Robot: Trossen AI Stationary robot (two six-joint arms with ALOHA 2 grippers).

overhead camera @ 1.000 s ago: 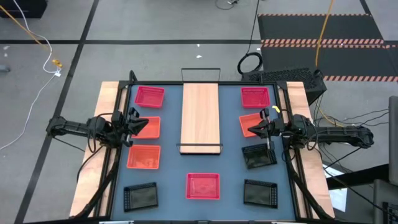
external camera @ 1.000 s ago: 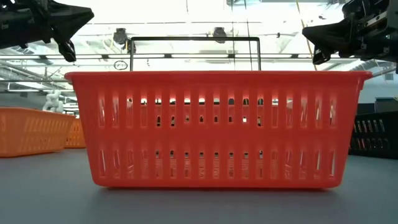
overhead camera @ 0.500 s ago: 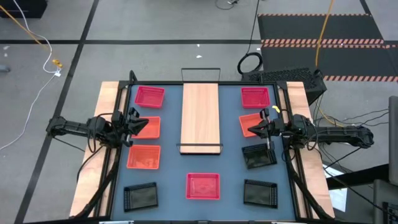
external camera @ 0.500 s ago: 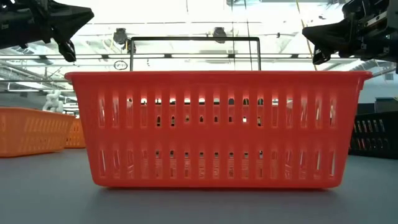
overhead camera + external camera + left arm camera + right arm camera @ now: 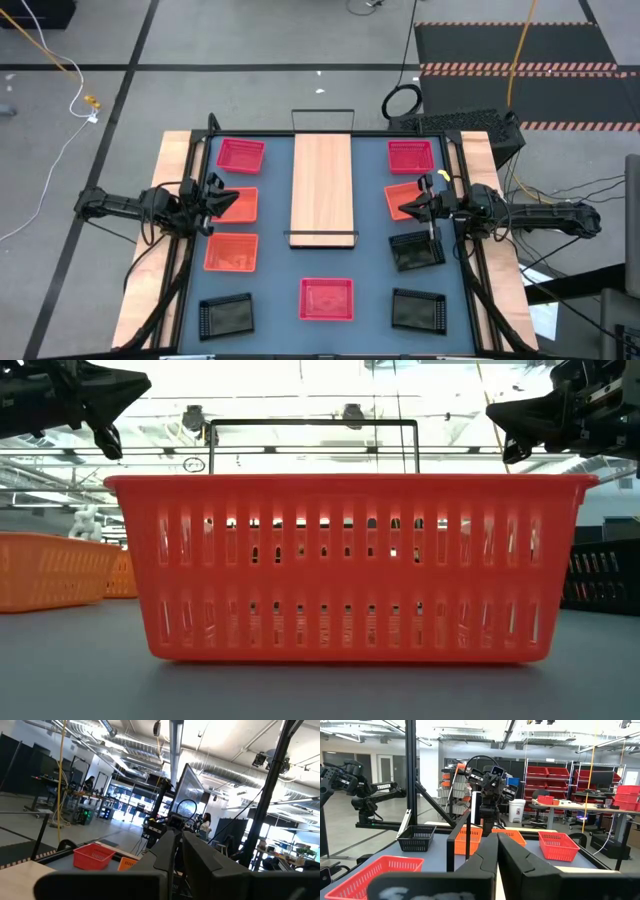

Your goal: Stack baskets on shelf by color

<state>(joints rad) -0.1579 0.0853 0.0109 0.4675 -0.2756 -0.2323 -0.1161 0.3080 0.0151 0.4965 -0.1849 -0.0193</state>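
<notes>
Pink-red plastic mesh fills the low view: one pink-red basket (image 5: 350, 565) stands upright at the near edge of the dark blue tabletop (image 5: 372, 255), centred between a black basket at the near left (image 5: 226, 316) and a black basket at the near right (image 5: 418, 309). Next row back, an orange basket (image 5: 231, 253) lies on the left and a third black basket (image 5: 415, 250) on the right. Between the two columns lies the light-wood shelf (image 5: 322, 189), lengthwise toward the far edge, bare of baskets, with a black wire frame at each end. Level with its middle, the left gripper (image 5: 216, 202) hovers over a second orange basket (image 5: 240, 204), fingers together, holding nothing. The right gripper (image 5: 404, 210) hovers over a third orange basket (image 5: 405, 194), fingers together, holding nothing. Farthest back, a pink-red basket sits at the far left (image 5: 240, 154) and another at the far right (image 5: 411, 154), both apart from the shelf.
</notes>
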